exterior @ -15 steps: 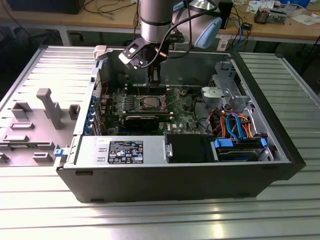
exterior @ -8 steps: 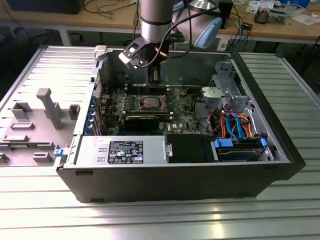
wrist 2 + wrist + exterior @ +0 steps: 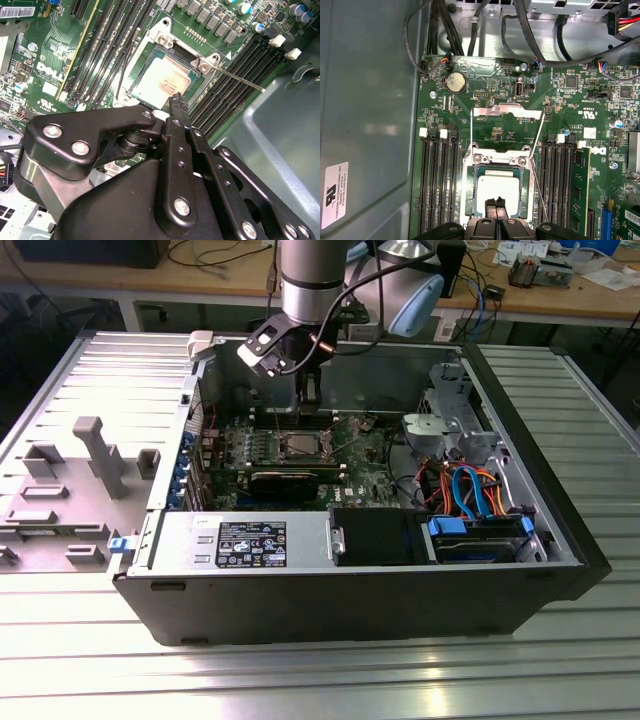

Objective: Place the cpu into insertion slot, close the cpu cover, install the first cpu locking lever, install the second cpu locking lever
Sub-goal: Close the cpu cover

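We found a dark grey, open-sided computer case (image 3: 350, 615) lying on a table of ribbed, brushed aluminium slats (image 3: 300, 685). On that same surface, toward the exterior view's left, sat a pale grey fixture plate with upright blocks (image 3: 90, 455). Behind the table ran light wooden workbenches (image 3: 560, 302) strewn with cables and small gear. Inside the case we saw a green circuit board (image 3: 365, 455), a silvery labelled power supply box (image 3: 240, 540), a grey metal drive cage (image 3: 450, 410) and a bundle of orange and blue cables (image 3: 470, 490).

The black gripper (image 3: 495, 202) reached down into the case, its two slim fingertips pressed together with nothing between them. They hung over one edge of the cpu (image 3: 497, 187), a small flat square chip with a dull silvery-grey metal top; we could not tell whether they touched it. The cpu lay seated in the insertion slot (image 3: 497, 159), a small square socket with a silvery metal rim, between two banks of long black memory slots (image 3: 440, 185). The cpu cover (image 3: 507, 111), a thin silvery frame plate with a square window, lay swung back off the socket, green board showing through its window. In the second wrist view a thin silvery lever rod (image 3: 240, 80) stuck out slantwise from a socket corner.
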